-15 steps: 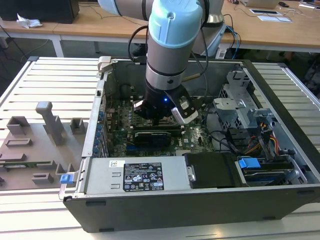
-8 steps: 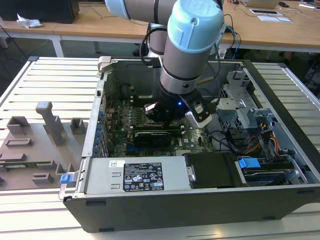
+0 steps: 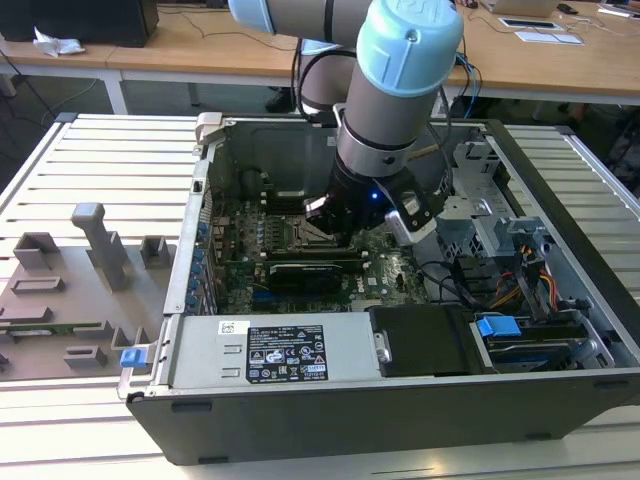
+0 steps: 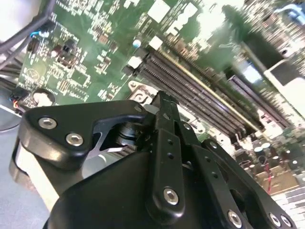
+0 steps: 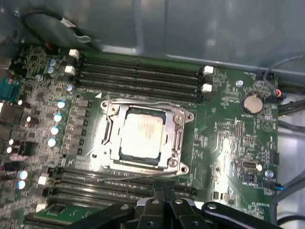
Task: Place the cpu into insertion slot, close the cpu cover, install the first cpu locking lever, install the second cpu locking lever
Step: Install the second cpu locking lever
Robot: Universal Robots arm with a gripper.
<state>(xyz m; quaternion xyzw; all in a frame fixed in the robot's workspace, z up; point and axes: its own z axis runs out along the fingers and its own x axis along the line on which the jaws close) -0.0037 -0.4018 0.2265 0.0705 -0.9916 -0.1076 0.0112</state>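
In the first wrist view the cpu (image 5: 142,136), a pale silver square, lies in the insertion slot (image 5: 106,151) on the green board. The cpu cover (image 5: 178,138), a silvery frame, lies down around the chip with its window over it. A thin metal lever rod (image 5: 119,172) runs along the socket's side nearest my fingertips. My gripper (image 5: 164,190) is shut with nothing visible between its black fingers. It hovers just beside that edge of the socket. In the second wrist view the gripper (image 4: 162,98) points at the board. In the exterior view the gripper (image 3: 322,212) reaches into the open computer case.
Long black memory slots (image 5: 138,76) flank the socket. A coin battery (image 5: 251,102) sits on the board. The case walls (image 3: 205,190), a power supply (image 3: 290,350), a drive cage and cables (image 3: 480,290) crowd around the arm. A grey fixture tray (image 3: 70,290) lies at the exterior view's left.
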